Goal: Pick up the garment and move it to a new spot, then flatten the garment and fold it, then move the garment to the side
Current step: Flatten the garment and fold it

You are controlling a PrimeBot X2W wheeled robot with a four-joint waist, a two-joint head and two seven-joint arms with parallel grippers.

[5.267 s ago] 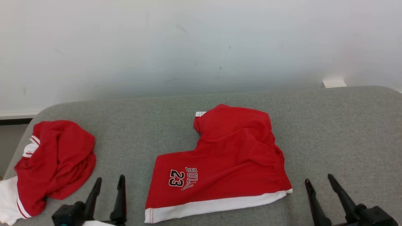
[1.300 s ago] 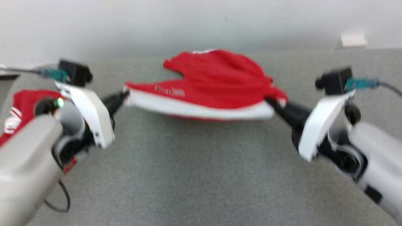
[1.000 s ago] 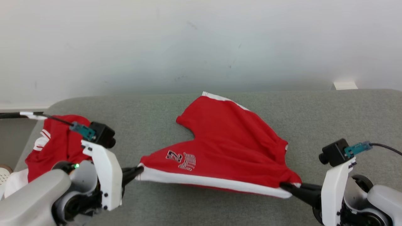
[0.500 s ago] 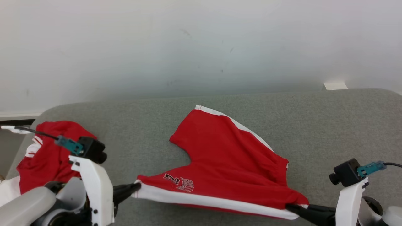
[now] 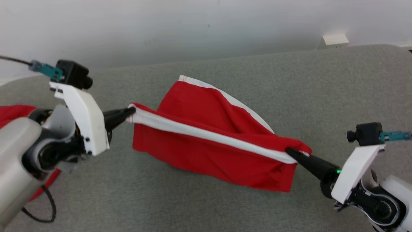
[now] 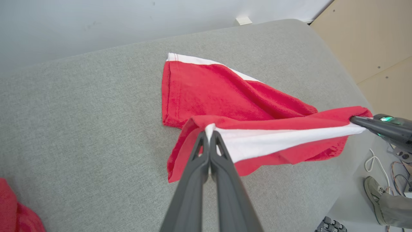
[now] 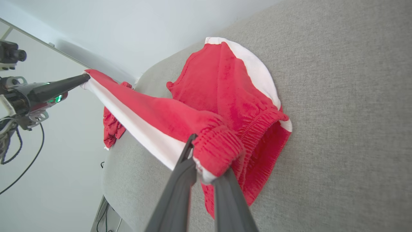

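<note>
1. Head view: the red shorts [image 5: 206, 154] with white trim are over the middle of the grey padded surface [image 5: 322, 96], stretched between the two grippers.
2. The left gripper [image 5: 130, 111] has its jaws pressed together on one end of the shorts' white band, over the left half of the surface.
3. The right gripper [image 5: 291, 152] is clamped on the other end, at the gathered elastic waist, nearer the front right part of the surface. In the right wrist view the bunched waist sits between its fingers and keeps them slightly apart.
4. The white band runs taut and lifted off the surface, slanting from far left to near right.
5. Red cloth hangs from the band on the side of the near edge; I cannot tell whether its lower edge touches the surface.
6. One leg lies on the surface behind the band, its white-trimmed corner pointing to the far edge.
7. A second red garment [image 5: 13, 112] lies at the left edge, well apart from the shorts.
8. In the left wrist view a person's shoe [image 6: 371, 190] stands on the floor past the surface's edge, on the right gripper's side.
</note>
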